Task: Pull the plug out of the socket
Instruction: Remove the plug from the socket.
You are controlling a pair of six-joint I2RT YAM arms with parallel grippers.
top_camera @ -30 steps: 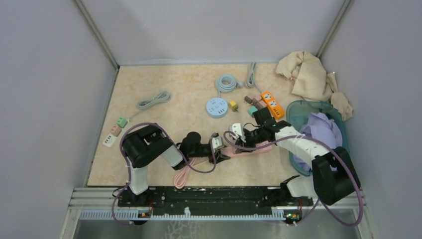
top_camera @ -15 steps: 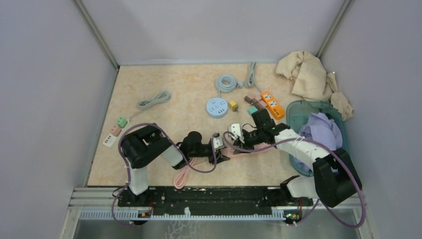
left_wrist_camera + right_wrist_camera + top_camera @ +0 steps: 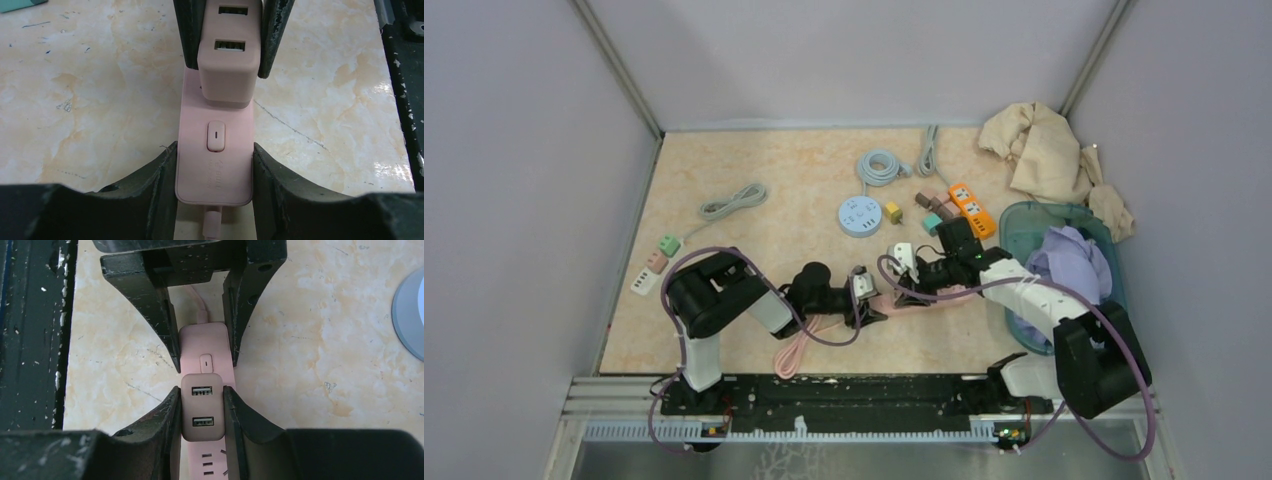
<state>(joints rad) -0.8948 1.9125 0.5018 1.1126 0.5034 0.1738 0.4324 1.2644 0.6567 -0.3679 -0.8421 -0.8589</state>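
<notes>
The left hand (image 3: 214, 155) is gripping the pink socket strip (image 3: 215, 187) by its long sides, jaws about half spread, probably bracing it against the counter (image 3: 80, 100) for the pull. The right hand (image 3: 201, 405) is closed tight on the flanks of the pink plug (image 3: 224, 75), which is sitting seated in the strip at centre frame. Only the left wrist view is showing the plug's base meeting the strip. Only the overhead view is showing the cable (image 3: 792, 352) trailing lower left.
</notes>
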